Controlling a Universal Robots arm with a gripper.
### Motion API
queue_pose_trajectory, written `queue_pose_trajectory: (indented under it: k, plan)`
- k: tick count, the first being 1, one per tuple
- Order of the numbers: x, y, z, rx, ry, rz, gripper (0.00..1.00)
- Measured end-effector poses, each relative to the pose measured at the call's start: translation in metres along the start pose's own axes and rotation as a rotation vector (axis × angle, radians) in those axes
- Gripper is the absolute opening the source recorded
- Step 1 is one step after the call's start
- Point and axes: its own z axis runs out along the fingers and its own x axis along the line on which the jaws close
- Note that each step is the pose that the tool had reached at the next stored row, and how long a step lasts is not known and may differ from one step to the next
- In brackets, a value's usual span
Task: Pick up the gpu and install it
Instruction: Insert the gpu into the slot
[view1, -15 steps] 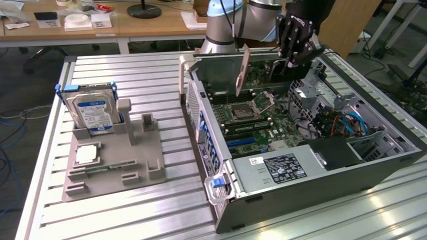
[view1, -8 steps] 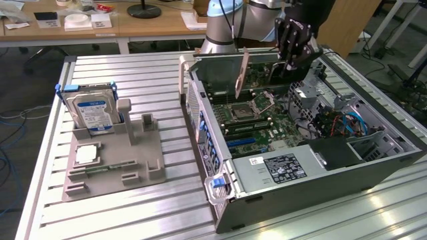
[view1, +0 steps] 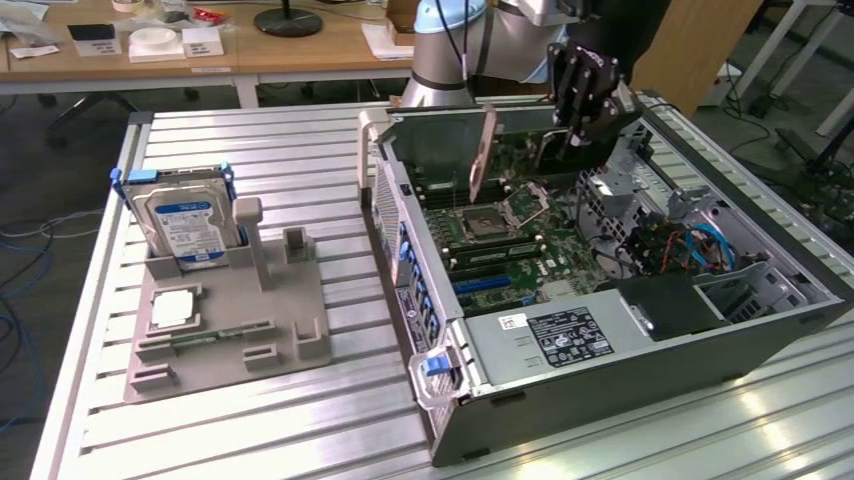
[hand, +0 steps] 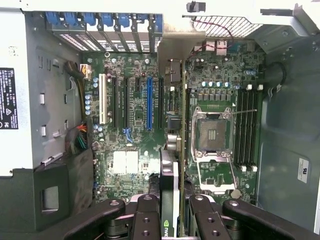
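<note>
while gripper (hand: 170, 212) is clamping gpu (hand: 169, 182) edge-on over motherboard (hand: 135, 115), jaws partly closed on it, we're judging it light, stiff, fragile: holding by bare edges looking safest.

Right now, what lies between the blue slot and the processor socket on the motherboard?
The gpu, edge-on in the gripper; the wrist view shows it.

Green motherboard (hand: 135, 100) carries one blue slot (hand: 149, 102); the gpu (hand: 170, 177) is black, the gripper (hand: 173, 202) black, the table (view1: 267, 150) ribbed silver.
</note>
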Motion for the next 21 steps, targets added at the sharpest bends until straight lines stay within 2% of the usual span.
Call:
queue_pose_trajectory:
  k: [21]
  plan:
    - [0.001, 0.0007, 0.0186, 0.0, 0.0001, 0.0, 0.27]
